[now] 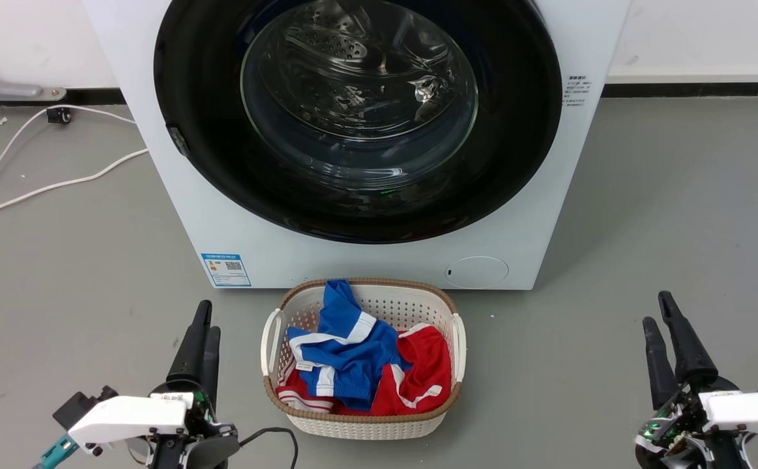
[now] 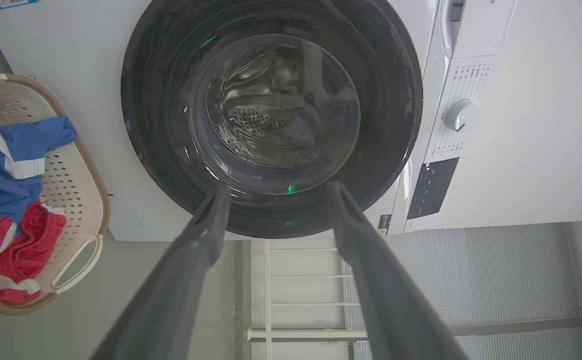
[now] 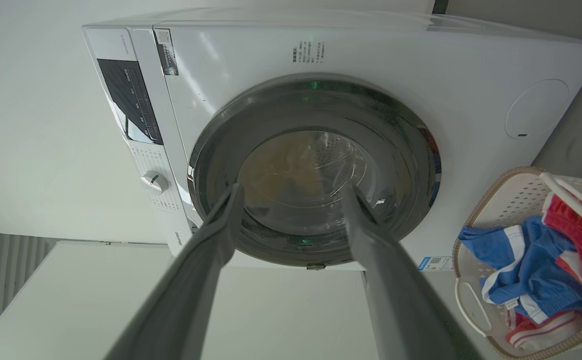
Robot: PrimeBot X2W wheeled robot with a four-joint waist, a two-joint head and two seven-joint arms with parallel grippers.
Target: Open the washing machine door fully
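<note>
basket (image 1: 365, 426) before washing machine (image 1: 352, 264) (just beside) | clothes (image 1: 352, 358) in basket

The top edge of the head view cuts off the top of the washing machine (image 1: 274, 260) and of the washing machine door (image 1: 359, 117). The words on the blue label (image 1: 225, 270) are too small to read. In the basket (image 1: 458, 339), the red clothes (image 1: 427, 374) are partly hidden under the blue top (image 1: 346, 355). The white cable (image 1: 59, 184) runs off the left edge. In the left wrist view, the left edge cuts the basket.
</note>
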